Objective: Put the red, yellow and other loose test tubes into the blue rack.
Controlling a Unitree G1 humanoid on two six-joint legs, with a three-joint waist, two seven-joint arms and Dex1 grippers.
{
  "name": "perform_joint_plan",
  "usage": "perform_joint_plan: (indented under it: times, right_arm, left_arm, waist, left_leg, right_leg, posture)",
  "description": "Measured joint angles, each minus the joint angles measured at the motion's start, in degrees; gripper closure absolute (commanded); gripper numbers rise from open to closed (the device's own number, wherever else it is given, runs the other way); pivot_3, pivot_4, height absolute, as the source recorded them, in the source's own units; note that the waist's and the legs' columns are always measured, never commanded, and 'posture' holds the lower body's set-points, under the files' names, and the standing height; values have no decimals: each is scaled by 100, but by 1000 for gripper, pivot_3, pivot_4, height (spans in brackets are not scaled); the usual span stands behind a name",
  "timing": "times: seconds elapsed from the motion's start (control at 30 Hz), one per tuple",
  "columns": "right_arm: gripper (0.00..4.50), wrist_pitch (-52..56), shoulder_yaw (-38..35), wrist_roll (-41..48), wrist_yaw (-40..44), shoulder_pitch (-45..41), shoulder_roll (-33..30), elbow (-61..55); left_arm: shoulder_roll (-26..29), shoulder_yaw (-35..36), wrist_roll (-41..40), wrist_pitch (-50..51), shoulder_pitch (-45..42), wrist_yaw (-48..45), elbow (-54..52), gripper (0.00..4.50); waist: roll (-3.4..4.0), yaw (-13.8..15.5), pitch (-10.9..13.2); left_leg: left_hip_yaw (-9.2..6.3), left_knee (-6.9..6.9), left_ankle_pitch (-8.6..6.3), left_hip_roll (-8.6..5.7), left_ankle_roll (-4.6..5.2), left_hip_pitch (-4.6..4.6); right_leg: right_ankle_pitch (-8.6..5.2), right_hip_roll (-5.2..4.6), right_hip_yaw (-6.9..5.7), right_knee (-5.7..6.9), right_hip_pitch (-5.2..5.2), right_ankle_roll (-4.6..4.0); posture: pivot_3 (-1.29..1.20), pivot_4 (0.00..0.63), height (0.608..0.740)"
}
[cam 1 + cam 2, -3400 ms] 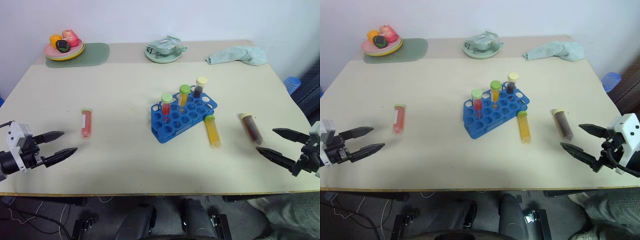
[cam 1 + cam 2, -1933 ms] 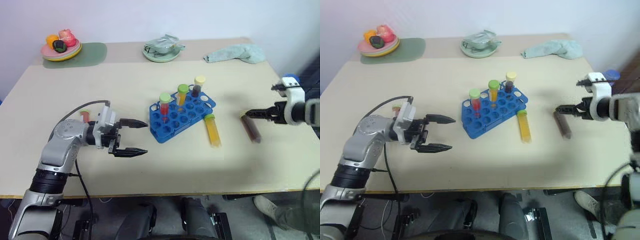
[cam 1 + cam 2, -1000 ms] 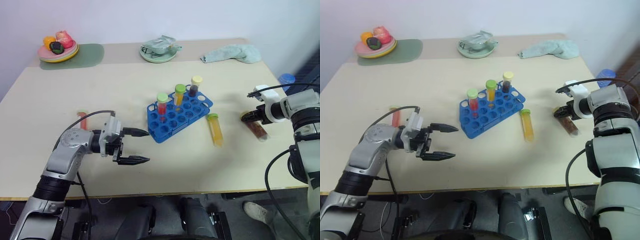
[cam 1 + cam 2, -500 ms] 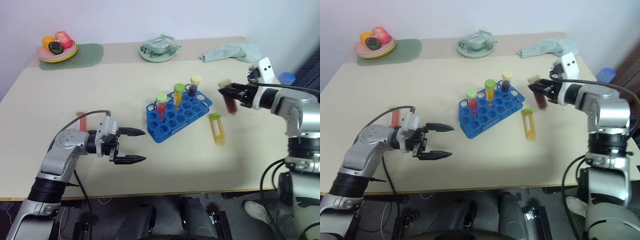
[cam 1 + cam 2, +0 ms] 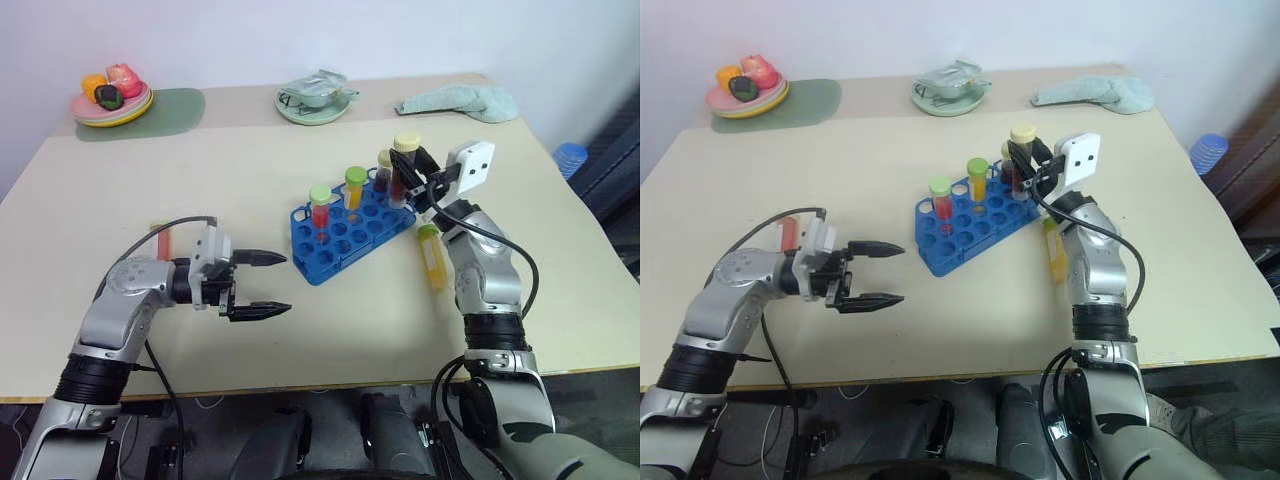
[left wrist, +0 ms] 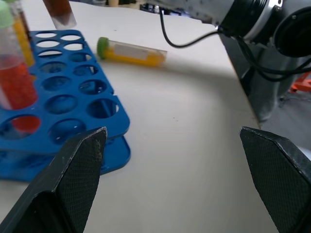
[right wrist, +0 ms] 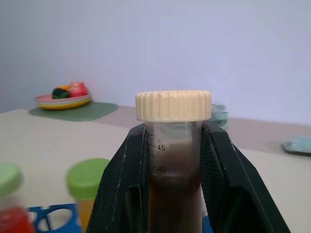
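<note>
right gripper (image 7: 174,160) clamps brown tube (image 7: 173,145) under cap | rigid, slick, light | left gripper (image 5: 262,285) wide open, empty

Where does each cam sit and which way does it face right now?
Left eye and right eye: on the head, looking forward and down over the table; both arms show, the left tool open, the right tool holding the brown tube upright over the blue rack.
Left wrist: on the left arm, looking along its open fingers at the rack and the lying yellow tube; the right arm shows beyond.
Right wrist: on the right arm, looking along its fingers clamped on the brown tube toward the far wall.
Shared: rack, brown tube.
</note>
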Motion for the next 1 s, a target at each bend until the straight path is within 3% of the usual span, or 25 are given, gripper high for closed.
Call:
perform_joint_plan:
  times: [0.4,1.0]
  right_arm:
    - [3674,-1188,-47,166,36,-213,-14,1274]
    - [3674,-1160,31,448,-84,272,98,679]
  left_arm:
    - [85,191,-104,82,425,219,-357,0]
    - [81,194,-124,320,166,306,-494,0]
  waist:
    - [1,-10,-1]
    - [1,-16,-1]
  left_leg:
    - [0,-1,4,1,-7,3]
    - [0,-2,5,2,-9,4]
  right_leg:
    - [2,2,2,4,0,-5]
    - [2,3,2,6,-1,-5]
  posture:
    - [0,150,740]
    - [0,150,740]
